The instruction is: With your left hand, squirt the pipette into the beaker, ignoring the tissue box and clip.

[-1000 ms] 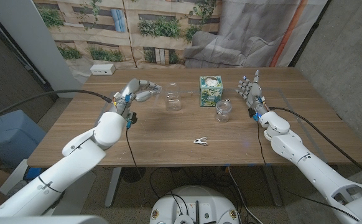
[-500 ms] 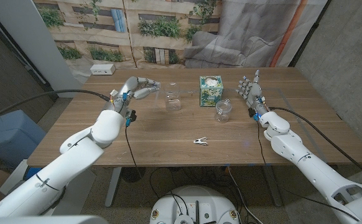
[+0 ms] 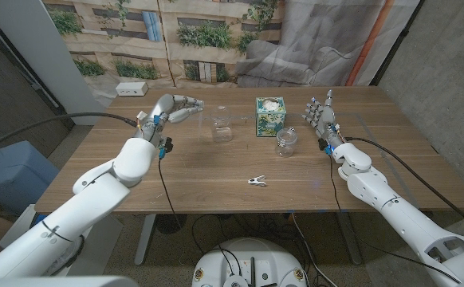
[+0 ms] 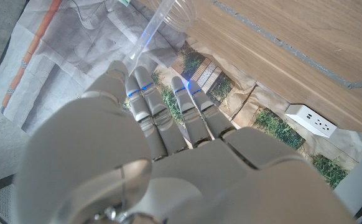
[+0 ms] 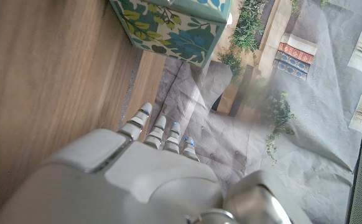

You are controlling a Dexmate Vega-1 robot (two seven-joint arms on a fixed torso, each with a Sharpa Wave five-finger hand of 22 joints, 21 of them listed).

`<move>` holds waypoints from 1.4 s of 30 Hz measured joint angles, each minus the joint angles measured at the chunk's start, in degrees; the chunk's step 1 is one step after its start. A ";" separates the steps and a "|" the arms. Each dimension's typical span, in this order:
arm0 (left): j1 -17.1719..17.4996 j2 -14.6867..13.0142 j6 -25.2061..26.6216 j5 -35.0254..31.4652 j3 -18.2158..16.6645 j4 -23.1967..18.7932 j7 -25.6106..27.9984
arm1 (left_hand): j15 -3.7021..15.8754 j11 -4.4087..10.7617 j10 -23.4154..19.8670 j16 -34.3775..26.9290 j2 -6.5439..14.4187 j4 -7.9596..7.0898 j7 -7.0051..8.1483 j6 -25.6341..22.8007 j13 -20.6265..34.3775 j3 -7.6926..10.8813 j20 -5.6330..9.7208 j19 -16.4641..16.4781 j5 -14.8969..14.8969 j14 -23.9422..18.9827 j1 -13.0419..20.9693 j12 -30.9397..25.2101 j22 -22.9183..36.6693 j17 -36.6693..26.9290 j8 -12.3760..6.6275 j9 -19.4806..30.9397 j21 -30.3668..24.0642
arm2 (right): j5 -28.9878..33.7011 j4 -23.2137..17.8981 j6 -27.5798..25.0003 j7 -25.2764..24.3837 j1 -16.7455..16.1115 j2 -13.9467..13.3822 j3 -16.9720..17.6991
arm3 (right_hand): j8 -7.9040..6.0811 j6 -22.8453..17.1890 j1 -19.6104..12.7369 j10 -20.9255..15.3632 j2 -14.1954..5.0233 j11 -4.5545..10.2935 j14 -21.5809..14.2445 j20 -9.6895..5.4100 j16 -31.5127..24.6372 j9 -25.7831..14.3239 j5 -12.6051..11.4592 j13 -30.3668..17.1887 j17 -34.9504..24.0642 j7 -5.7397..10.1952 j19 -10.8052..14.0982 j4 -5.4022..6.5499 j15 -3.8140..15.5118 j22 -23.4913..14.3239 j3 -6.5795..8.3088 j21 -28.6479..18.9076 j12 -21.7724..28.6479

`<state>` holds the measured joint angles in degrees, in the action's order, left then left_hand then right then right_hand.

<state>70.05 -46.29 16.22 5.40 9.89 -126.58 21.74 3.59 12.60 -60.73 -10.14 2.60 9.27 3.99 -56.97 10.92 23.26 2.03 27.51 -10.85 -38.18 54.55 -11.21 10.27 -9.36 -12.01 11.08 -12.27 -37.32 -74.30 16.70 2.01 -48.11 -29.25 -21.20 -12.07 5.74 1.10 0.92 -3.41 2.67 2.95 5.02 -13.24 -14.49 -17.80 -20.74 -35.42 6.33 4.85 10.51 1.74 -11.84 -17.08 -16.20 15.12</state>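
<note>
My left hand (image 3: pixel 176 107) hovers above the table, just left of the clear beaker (image 3: pixel 222 126). In the left wrist view its fingers (image 4: pixel 162 118) pinch a clear pipette (image 4: pixel 145 36) whose tip reaches toward the beaker's rim (image 4: pixel 184 9). I cannot tell whether the tip is over the opening. My right hand (image 3: pixel 321 116) stands at the right side of the table, fingers apart and upright, holding nothing. In its wrist view that hand (image 5: pixel 137 174) faces the tissue box (image 5: pixel 175 22).
A patterned tissue box (image 3: pixel 269 116) stands right of the beaker, with a small glass jar (image 3: pixel 286 141) in front of it. A metal clip (image 3: pixel 256 181) lies nearer the front edge. A white power strip (image 3: pixel 132 89) sits at the back left corner.
My left hand has risen and drawn slightly back to the left with the pipette. The right hand has not moved.
</note>
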 measured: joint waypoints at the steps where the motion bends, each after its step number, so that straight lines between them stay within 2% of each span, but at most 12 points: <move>1: -0.12 -0.03 -0.05 0.20 -0.06 0.00 0.07 | 0.00 0.06 0.07 0.00 0.00 0.00 0.00 0.00 0.00 0.00 0.00 0.00 0.00 0.00 0.00 0.00 0.00 0.00 0.00 0.00 0.00 | 0.00 0.00 0.00 0.00 0.00 0.00 0.00 | 0.00 0.00 0.00 0.00 0.00 0.00 0.00 0.00 0.00 0.00 0.00 0.00 0.00 0.00 0.00 0.00 0.00 0.00 0.00 0.00 0.00; 13: -1.18 0.18 -2.73 1.11 -0.14 1.22 0.37 | 0.00 -0.01 0.19 0.00 -0.30 0.00 0.01 0.00 0.00 0.00 0.00 0.00 0.00 0.00 -0.29 0.00 0.00 0.00 0.00 0.00 0.00 | 0.01 0.02 0.04 0.01 0.00 0.00 0.00 | 0.00 0.00 0.00 0.00 0.00 0.00 0.00 0.00 0.00 0.00 0.00 0.00 0.00 0.00 0.00 0.00 0.00 0.00 0.00 0.00 0.00; 28: -4.98 3.26 -8.67 2.05 2.20 6.90 0.83 | 0.00 0.10 0.50 0.00 -0.05 0.00 0.42 0.39 0.01 0.00 0.00 0.00 0.00 0.00 -0.55 0.00 -0.01 -0.01 0.04 -0.01 0.00 | 0.01 0.02 0.04 0.00 0.00 0.00 0.00 | 0.00 0.00 0.00 0.00 0.00 0.00 0.00 0.00 0.00 0.00 0.00 0.00 0.00 0.00 0.00 0.00 0.00 0.00 0.00 0.00 0.00; 42: -8.29 5.86 -11.94 2.82 3.90 10.19 1.64 | 0.00 0.09 0.93 0.00 0.23 0.15 0.43 0.39 0.01 0.16 -0.31 -0.31 0.00 0.00 -0.82 0.00 -0.01 -0.01 0.44 -0.01 0.00 | 0.01 0.02 0.04 0.00 0.00 0.00 0.00 | 0.00 0.00 0.00 0.00 0.00 0.00 0.00 0.00 0.00 0.00 0.00 0.00 0.00 0.00 0.00 0.00 0.00 0.00 0.00 0.00 0.00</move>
<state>61.77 -40.42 4.28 8.22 13.79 -116.40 23.38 3.59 12.69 -59.80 -10.14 2.83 9.42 4.42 -56.58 10.93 23.43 1.72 27.20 -10.85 -38.18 53.73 -11.21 10.26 -9.37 -11.56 11.06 -12.27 -37.30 -74.28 16.75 2.02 -48.11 -29.26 -21.20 -12.07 5.74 1.10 0.91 -3.41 2.67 2.95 5.02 -13.24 -14.49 -17.80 -20.74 -35.42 6.34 4.85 10.51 1.74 -11.84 -17.08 -16.20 15.12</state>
